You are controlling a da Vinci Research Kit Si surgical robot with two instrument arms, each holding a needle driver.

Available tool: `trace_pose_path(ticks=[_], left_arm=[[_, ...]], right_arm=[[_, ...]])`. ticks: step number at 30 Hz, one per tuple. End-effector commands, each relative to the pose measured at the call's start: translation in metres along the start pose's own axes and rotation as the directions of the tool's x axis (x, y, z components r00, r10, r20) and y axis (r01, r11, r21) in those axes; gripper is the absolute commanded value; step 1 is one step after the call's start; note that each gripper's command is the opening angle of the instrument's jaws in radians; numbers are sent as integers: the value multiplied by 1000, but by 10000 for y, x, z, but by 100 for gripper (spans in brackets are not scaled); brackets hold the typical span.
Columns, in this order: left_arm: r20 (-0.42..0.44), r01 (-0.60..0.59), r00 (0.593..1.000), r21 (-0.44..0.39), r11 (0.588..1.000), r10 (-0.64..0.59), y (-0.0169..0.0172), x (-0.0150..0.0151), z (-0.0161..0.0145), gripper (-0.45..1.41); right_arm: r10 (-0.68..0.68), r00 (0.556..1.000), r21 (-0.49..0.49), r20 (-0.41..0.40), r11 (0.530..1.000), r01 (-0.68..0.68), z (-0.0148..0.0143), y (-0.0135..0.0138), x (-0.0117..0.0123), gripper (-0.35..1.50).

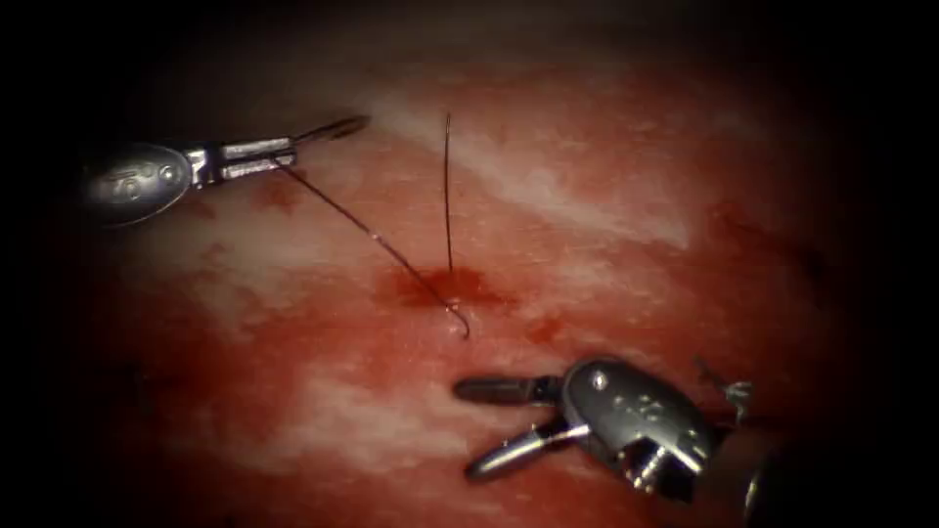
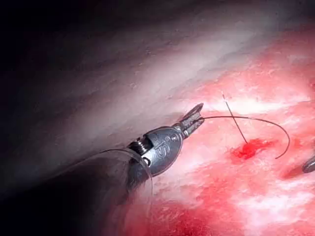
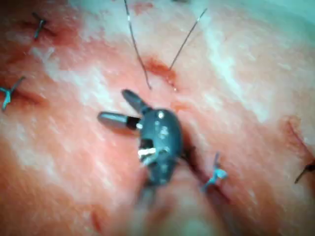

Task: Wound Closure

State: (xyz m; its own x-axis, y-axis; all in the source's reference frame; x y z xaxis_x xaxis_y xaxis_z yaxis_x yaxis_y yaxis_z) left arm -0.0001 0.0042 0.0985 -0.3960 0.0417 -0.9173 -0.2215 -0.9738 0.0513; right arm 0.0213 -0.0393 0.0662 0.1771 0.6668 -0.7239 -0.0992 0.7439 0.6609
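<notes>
My left tool [image 1: 328, 129] [image 2: 195, 114] reaches in from the upper left, jaws shut on the tail end of a thin curved thread [image 1: 372, 235] [image 2: 256, 119]. The thread slants down and to the right over the tissue [image 1: 606, 293]. Its hooked tip [image 1: 466, 330] hangs free just past a patch of red fluid [image 1: 455, 286], not in the tissue. A stiff thread [image 1: 448, 186] [image 3: 187, 39] stands upright out of that patch with its upper end loose. My right tool [image 1: 466, 430] [image 3: 113, 105] lies below the patch, jaws open and holding nothing.
Knotted blue stitches [image 3: 215, 174] [image 3: 7, 93] with cut ends sit in the tissue around my right tool, one by its wrist [image 1: 734, 393]. Red fluid stains the tissue below and left of the patch.
</notes>
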Motion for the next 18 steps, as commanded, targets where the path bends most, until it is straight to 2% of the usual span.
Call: trace_pose_path(ticks=[1, 3, 5, 6, 7, 12, 15, 18], left_arm=[[7, 1, 1000, -14, 1000, 0, 3, 0, 6, -45], [33, 8, 999, -22, 1000, -7, 8, 9, 3, -45], [77, 8, 997, -22, 1000, -6, 15, 19, 1, -45], [119, 6, 993, -26, 1000, -3, 20, 25, -1, -45], [149, -1, 989, -28, 1000, 5, 23, 29, -2, -45], [337, -35, 941, 2, 999, 32, 41, 52, 0, -45], [358, -36, 933, 4, 999, 32, 44, 57, 4, -45], [371, -33, 928, 11, 999, 27, 46, 63, 17, -45]], right_arm=[[-1, 1000, -6, 0, 1000, 1, -1, 3, -5, 108], [1, 1000, -3, -2, 1000, -1, -8, 4, -4, 93], [-10, 1000, -4, 1, 1000, 10, -17, 5, -5, 46], [-26, 1000, -11, 4, 1000, 26, -21, 6, -4, -10], [-42, 999, -12, 5, 999, 42, -24, 7, -3, -35], [-138, 990, -68, -36, 989, 135, -34, 42, 19, -35], [-153, 987, -84, -43, 985, 149, -30, 53, 24, -35], [-180, 982, -103, -56, 979, 174, -12, 76, 28, -35]])
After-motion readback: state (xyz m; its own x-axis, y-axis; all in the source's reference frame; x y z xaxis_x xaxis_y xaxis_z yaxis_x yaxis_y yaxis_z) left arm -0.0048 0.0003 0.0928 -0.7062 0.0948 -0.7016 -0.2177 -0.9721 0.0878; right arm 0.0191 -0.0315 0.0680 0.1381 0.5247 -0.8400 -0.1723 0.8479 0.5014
